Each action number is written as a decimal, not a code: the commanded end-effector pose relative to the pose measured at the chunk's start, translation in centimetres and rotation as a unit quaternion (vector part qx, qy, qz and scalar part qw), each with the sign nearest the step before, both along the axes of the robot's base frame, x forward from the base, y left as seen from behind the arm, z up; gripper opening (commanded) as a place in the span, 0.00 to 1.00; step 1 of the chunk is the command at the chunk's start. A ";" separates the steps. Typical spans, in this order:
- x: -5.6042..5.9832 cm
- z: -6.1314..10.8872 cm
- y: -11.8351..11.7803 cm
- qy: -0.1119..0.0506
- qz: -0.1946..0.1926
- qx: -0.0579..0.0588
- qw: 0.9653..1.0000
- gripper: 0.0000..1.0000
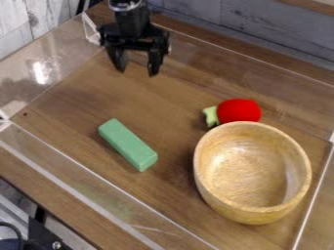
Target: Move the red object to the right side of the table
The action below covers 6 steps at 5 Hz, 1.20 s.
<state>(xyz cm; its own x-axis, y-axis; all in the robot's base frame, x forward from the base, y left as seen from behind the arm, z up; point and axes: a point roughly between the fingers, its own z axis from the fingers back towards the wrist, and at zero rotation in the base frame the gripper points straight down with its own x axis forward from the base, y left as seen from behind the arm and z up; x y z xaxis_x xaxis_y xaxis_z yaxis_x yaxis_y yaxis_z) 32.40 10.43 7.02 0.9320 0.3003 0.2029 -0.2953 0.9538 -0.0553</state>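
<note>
The red object, a small round toy fruit with a pale green leafy tip, rests on the table just behind the wooden bowl's far rim, right of centre. My gripper hangs over the far left part of the table, pointing down, fingers spread open with nothing between them. It is well apart from the red object, up and to the left of it.
A round wooden bowl stands at the front right. A green rectangular block lies at the left of centre. Low clear plastic walls border the tabletop.
</note>
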 end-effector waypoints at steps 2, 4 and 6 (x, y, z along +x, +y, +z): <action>-0.6 5.7 0.5 -0.040 0.011 0.014 0.999 1.00; 0.6 5.4 0.7 -0.037 0.024 -0.004 0.999 1.00; 1.2 3.8 1.9 -0.017 0.061 -0.005 0.998 1.00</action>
